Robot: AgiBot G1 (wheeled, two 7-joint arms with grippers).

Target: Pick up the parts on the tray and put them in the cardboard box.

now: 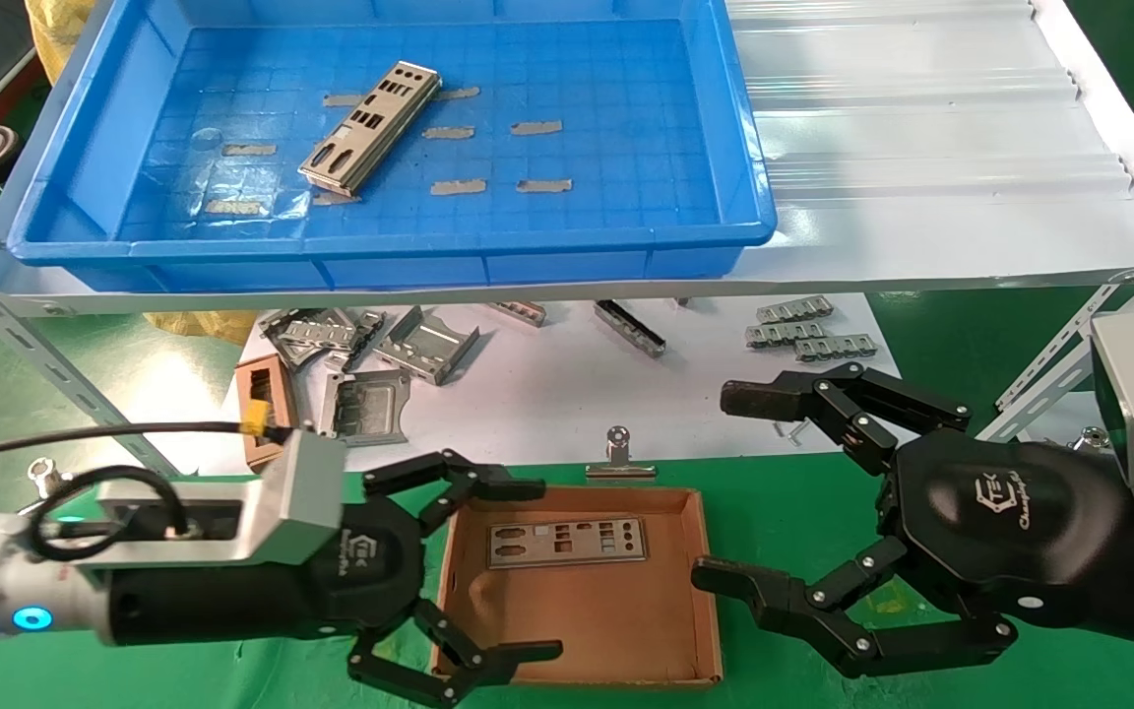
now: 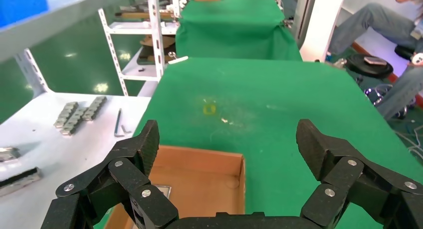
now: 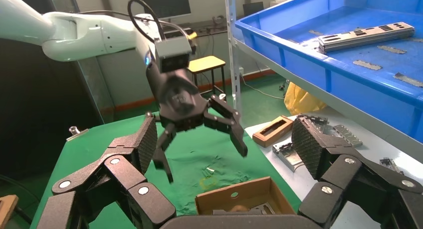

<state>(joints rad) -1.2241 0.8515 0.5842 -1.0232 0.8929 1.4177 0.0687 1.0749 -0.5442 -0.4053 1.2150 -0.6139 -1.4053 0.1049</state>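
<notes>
Hovering with fingers spread wide and nothing between them: left hand over the near-left edge of the cardboard box, one finger above the far wall and the other over the near-left corner. Hanging equally wide apart and empty: right hand, just beside the box's right wall. Lying flat on the box floor near the far wall: one perforated metal plate. Resting diagonally on the gridded floor of the blue tray, up on the grey shelf among grey tape scraps: a stack of similar plates.

Likely trouble from here: clipping the tray's tall front wall while reaching up from below the shelf edge; nudging the light box aside with the lower left finger; sliding the thin, flat plates across the slick plastic instead of catching an edge; mistaking the bent brackets and slotted strips on the white bench for the target.
</notes>
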